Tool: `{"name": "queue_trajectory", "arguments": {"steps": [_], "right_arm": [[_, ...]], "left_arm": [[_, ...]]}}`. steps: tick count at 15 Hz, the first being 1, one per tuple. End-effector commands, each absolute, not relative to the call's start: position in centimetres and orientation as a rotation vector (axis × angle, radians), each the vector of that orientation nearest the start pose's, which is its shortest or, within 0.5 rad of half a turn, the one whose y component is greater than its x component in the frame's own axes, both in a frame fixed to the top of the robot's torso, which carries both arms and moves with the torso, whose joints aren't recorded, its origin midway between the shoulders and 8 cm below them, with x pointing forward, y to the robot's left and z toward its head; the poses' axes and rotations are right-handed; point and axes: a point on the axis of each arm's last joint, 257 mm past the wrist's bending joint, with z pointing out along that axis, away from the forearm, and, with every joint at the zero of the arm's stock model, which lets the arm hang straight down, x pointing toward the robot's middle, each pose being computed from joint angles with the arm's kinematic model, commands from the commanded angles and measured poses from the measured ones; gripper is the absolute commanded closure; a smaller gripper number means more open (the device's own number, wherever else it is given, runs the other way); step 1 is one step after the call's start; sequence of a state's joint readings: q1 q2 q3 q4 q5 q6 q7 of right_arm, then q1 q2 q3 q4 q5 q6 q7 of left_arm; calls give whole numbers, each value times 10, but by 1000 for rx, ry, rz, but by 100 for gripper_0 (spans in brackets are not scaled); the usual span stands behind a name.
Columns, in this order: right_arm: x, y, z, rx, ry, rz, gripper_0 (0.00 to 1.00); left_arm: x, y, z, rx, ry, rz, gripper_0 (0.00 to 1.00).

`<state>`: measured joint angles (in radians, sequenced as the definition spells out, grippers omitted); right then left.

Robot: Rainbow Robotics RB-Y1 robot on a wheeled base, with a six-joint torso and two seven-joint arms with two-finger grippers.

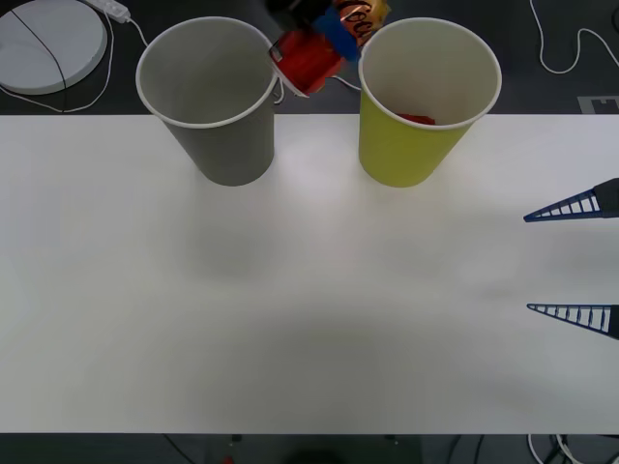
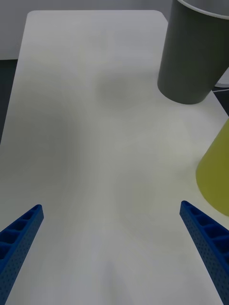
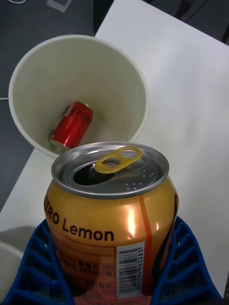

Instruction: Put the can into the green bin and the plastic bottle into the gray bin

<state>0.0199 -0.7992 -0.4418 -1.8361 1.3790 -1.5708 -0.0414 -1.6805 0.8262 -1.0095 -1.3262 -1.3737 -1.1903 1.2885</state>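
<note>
1. The left claw (image 3: 114,267) is clenched on the can (image 3: 112,209). Its blue ribbed fingers (image 3: 38,271) cup both sides of the can's lower body.
2. The can is a smooth, glossy metal cylinder, orange with a red stripe, printed "Lemon" above a barcode. Its silver top carries a gold pull-tab (image 3: 117,159) over an opened mouth.
3. In the front view the can (image 1: 363,19) is held at about 12 o'clock on the far edge of the counter (image 1: 309,319), between the two bin rims and just beside the rim of the green bin (image 1: 411,145).
4. In the left wrist view the can's long axis runs toward the camera, top end nearest the green bin's opening (image 3: 78,95).
5. The green bin is a tapered paper-cup shape, yellow-green outside, with a white rolled rim and a pale matte inside. A red can (image 3: 71,125) lies on its side at the bottom.
6. The gray bin (image 1: 227,135) has the same cup shape, stands upright at about 11 o'clock, and is apart from the green one.
7. The right claw (image 1: 573,261) hangs released at 3 o'clock over the smooth white counter, its fingers (image 2: 205,238) spread wide.
</note>
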Motion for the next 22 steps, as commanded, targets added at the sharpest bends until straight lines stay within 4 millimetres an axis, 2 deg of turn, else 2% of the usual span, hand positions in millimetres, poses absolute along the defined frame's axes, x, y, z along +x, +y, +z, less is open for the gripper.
{"name": "queue_trajectory", "arguments": {"steps": [1, 5, 11, 14, 17, 18, 19, 20, 21, 22], "right_arm": [[351, -282, -140, -1582, 1455, 343, 0], [351, -282, -140, -1582, 1455, 343, 0], [351, -282, -140, -1582, 1455, 343, 0], [351, -282, -140, -1582, 1455, 343, 0], [351, -282, -140, -1582, 1455, 343, 0], [351, -282, -140, -1582, 1455, 343, 0], [351, -282, -140, -1582, 1455, 343, 0], [351, -282, -140, -1582, 1455, 343, 0], [351, -282, -140, -1582, 1455, 343, 0], [351, -282, -140, -1582, 1455, 343, 0]], "left_arm": [[523, -60, 57, 1405, 1986, -338, 98], [544, -107, 65, 1340, 1978, -324, 98], [572, -150, 72, 1217, 1946, -322, 99], [582, -159, 67, 1190, 1930, -312, 100], [583, -157, 66, 1187, 1932, -310, 98], [583, -155, 65, 1190, 1936, -306, 93], [583, -155, 65, 1196, 1933, -303, 84], [583, -155, 64, 1199, 1935, -300, 57], [582, -154, 63, 1203, 1938, -298, 8], [582, -154, 63, 1212, 1936, -295, 0]]}}
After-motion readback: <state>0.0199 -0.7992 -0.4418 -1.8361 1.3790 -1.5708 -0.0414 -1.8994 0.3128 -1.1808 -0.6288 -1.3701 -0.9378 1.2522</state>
